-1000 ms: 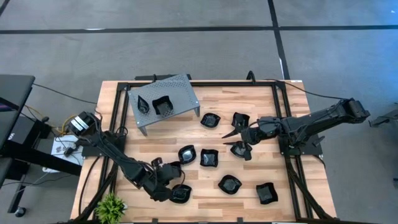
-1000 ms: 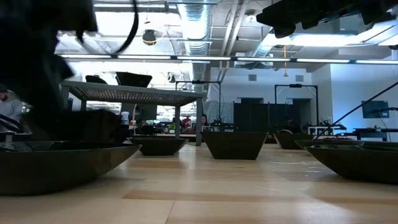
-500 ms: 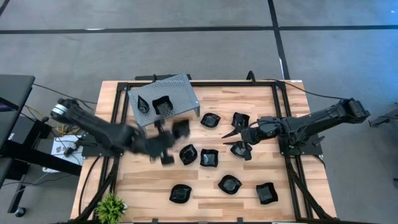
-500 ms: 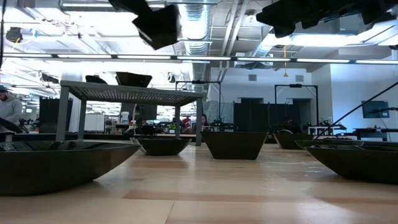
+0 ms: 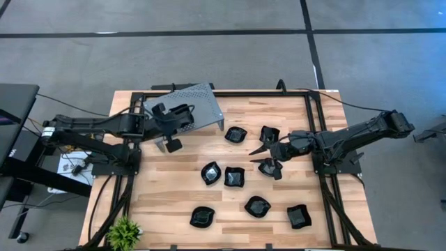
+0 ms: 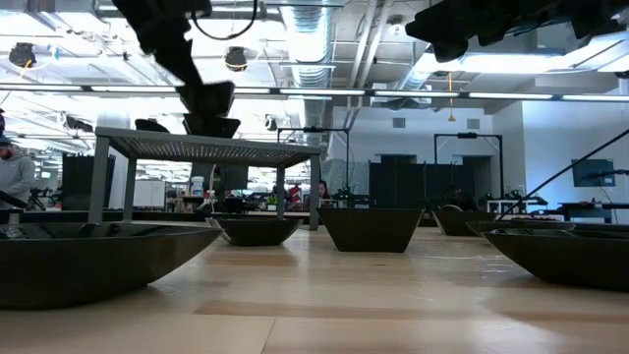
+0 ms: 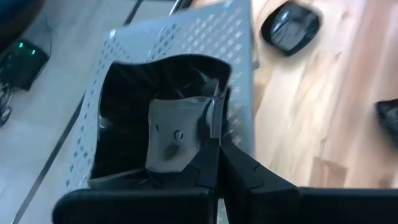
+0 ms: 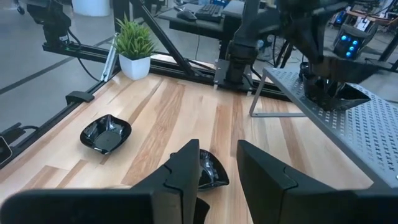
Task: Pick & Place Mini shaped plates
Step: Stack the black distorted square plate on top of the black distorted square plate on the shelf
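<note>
My left gripper (image 5: 180, 116) is over the grey perforated stand (image 5: 203, 100) at the table's far left, shut on a squarish black mini plate (image 7: 134, 106). In the low view this plate (image 6: 208, 98) hangs just above another black plate (image 6: 211, 126) that rests on the stand top, beside a third (image 6: 152, 125). My right gripper (image 5: 259, 156) is open at the right middle, above a black plate (image 8: 208, 169) that rests on the wood. Several more black plates lie on the table, such as the one (image 5: 210, 173) at the centre. My left gripper pinches the plate's rim (image 7: 216, 106) on one side. One finger (image 7: 177, 137) is inside the dish and the other (image 7: 245, 171) outside. The fingers come from above, slanting from the table's left. The plate is lifted clear, roughly level, over the stand.
A black frame rail (image 5: 230, 93) runs round the table. A small potted plant (image 5: 124, 230) stands at the near left corner. Bare wood (image 5: 174, 181) lies between the stand and the near plates. A person (image 6: 12, 172) shows in the room behind.
My left gripper has carried the black plate up from the table's near edge toward the far edge, to above the stand. The plate is now lifted clear, just over the stand top. Another plate stays on the wood at the near edge.
</note>
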